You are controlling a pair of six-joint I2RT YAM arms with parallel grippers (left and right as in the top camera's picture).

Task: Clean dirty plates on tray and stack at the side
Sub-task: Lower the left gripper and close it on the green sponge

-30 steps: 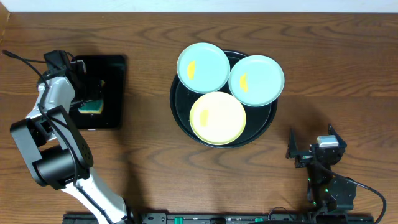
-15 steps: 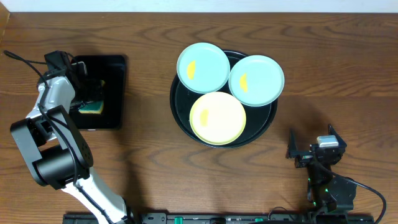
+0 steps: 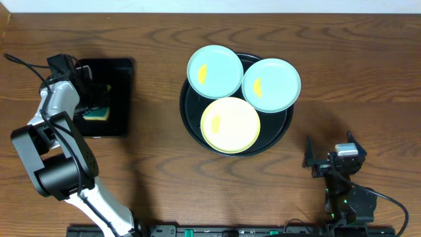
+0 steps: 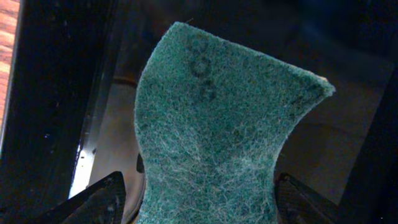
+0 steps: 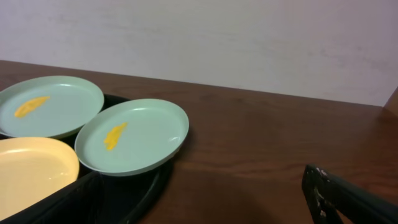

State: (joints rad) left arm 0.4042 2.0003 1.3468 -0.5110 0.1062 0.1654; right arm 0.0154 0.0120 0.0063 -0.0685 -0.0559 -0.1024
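Note:
Three plates lie on the large round black tray [image 3: 281, 133]: a light blue one [image 3: 215, 71] at its back left, a light blue one [image 3: 271, 85] at its back right, and a pale yellow one [image 3: 230, 124] in front. Each blue plate has a yellow-orange smear. My left gripper [image 3: 96, 105] is far to the left, open, with its fingers [image 4: 199, 202] on either side of a green-topped sponge [image 4: 211, 124]. My right gripper [image 3: 329, 150] is open and empty near the front right. Its wrist view shows both blue plates [image 5: 134, 137] [image 5: 50, 106] and the yellow plate [image 5: 31, 168].
The sponge [image 3: 97, 115] lies in a smaller rectangular black tray [image 3: 123, 72] at the far left. Bare wooden table lies between the two trays and to the right of the round tray [image 5: 146, 186]. A pale wall stands behind the table [image 5: 249, 37].

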